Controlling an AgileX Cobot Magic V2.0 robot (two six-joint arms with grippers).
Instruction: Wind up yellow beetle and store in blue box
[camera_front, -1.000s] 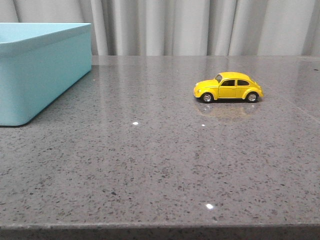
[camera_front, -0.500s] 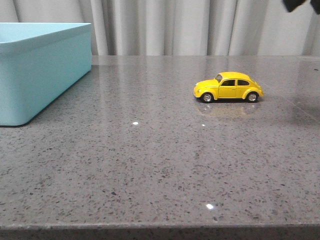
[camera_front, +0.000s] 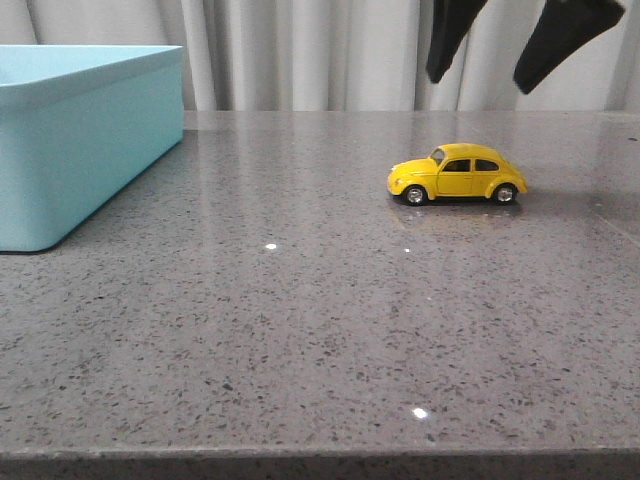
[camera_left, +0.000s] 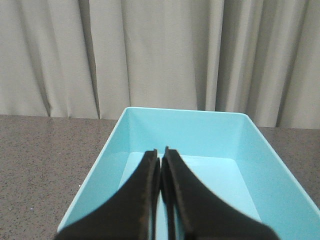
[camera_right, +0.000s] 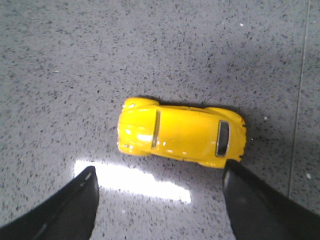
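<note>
The yellow beetle (camera_front: 457, 173) stands on its wheels on the grey stone table, right of centre, its nose toward the left. It also shows from above in the right wrist view (camera_right: 182, 131). My right gripper (camera_front: 478, 85) hangs open in the air above the car, its two black fingers spread wide; in its own view (camera_right: 160, 170) the car lies just beyond the fingertips. The blue box (camera_front: 75, 130) stands at the far left. My left gripper (camera_left: 160, 151) is shut and empty, held over the open box (camera_left: 135, 125).
Grey pleated curtains hang behind the table. The table's front edge (camera_front: 320, 455) runs along the bottom of the front view. A seam (camera_right: 297, 100) in the stone runs past the car's rear.
My right gripper has come down into the front view from the top right, open, and now hangs above the car. The car and the box have not moved.
</note>
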